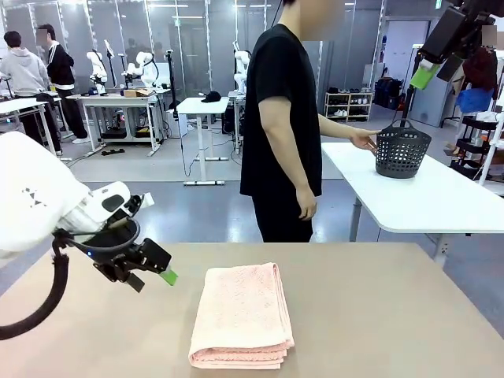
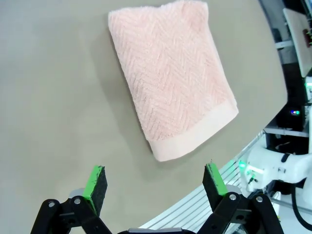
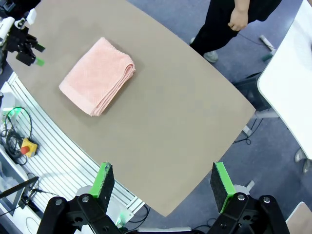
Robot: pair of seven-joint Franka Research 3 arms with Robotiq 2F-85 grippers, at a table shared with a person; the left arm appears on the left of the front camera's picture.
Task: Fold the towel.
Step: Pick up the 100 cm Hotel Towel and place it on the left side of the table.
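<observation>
My left end effector (image 2: pixel 155 186) stands wide open, its two green pads far apart with bare tabletop between them; it holds nothing and touches nothing. In the front view it (image 1: pixel 161 273) hangs well above the tan tabletop (image 1: pixel 378 315), left of the towel and clear of it, with my white forearm bent down from the left edge and a black cable looping beneath it.

My right end effector (image 3: pixel 163 183) is likewise spread wide and empty, looking down from high above the tabletop's near edge. In the front view it (image 1: pixel 429 72) is raised at the upper right, well apart from everything on the tabletop, one green pad showing.

The light salmon-pink terry towel with herringbone weave (image 1: pixel 242 315) lies folded flat near the middle of the tabletop, a stacked rectangle. Its long axis runs from my side toward the far side. The layered edges show on its right side and at the near end. From my left wrist the towel (image 2: pixel 171 73) shows its plain smooth band across the end nearer the pads.

Beyond the tabletop a person in a black shirt (image 1: pixel 282 126) stands side-on, one hand (image 1: pixel 364 141) reaching to a dark perforated plastic basket (image 1: pixel 402 150) on a white table (image 1: pixel 441 201) behind.
</observation>
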